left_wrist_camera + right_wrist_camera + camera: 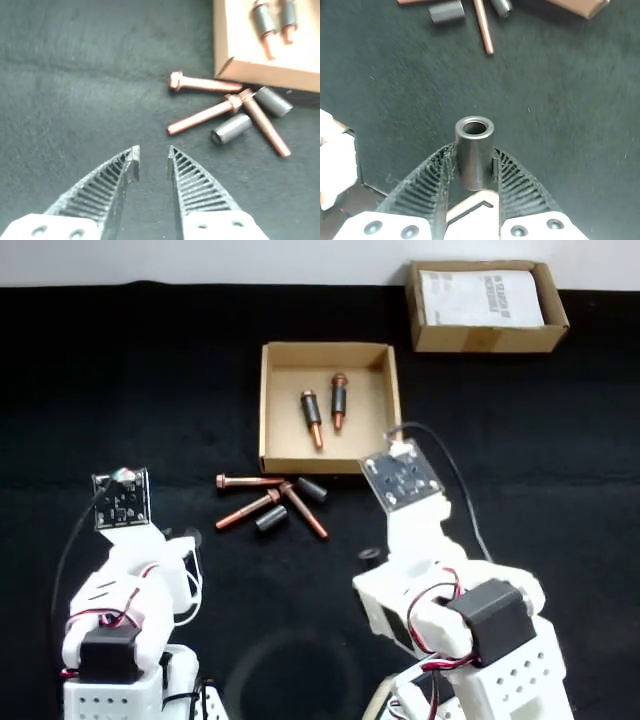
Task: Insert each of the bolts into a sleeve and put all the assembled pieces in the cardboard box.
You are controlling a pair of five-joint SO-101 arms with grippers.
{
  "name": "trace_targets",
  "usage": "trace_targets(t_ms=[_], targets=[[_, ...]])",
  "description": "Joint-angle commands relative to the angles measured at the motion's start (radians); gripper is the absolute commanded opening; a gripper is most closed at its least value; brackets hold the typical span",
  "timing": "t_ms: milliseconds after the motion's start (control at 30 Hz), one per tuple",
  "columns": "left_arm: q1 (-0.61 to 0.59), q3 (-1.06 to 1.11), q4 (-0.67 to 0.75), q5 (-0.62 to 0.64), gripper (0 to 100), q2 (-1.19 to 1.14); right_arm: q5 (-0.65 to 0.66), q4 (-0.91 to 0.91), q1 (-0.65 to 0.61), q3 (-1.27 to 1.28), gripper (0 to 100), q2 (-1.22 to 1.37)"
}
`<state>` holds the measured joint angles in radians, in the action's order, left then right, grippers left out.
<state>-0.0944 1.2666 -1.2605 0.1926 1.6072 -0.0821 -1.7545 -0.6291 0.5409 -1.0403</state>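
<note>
Your left arm [130,580] and right arm [415,540] are white plastic, with black servos [495,618] and red-and-black cables [437,605]; ribbed fingers [112,185], seemingly grey, screw-fastened.

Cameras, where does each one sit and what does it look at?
High view: above the table, looking down on cardboard box, loose bolts, left arm, right arm.
Left wrist view: on the left arm, past the open left tool toward those bolts.
Right wrist view: on the right arm, over the right tool shut on a sleeve.
All share the bolts.
</note>
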Motion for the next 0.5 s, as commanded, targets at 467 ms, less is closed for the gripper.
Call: trace_targets(t_ms=[467], targets=[[0.036, -0.889, -0.347, -0.078, 12, -1.118, -0.003, 0.403, 0.030, 0.495, 0.7, -0.392]])
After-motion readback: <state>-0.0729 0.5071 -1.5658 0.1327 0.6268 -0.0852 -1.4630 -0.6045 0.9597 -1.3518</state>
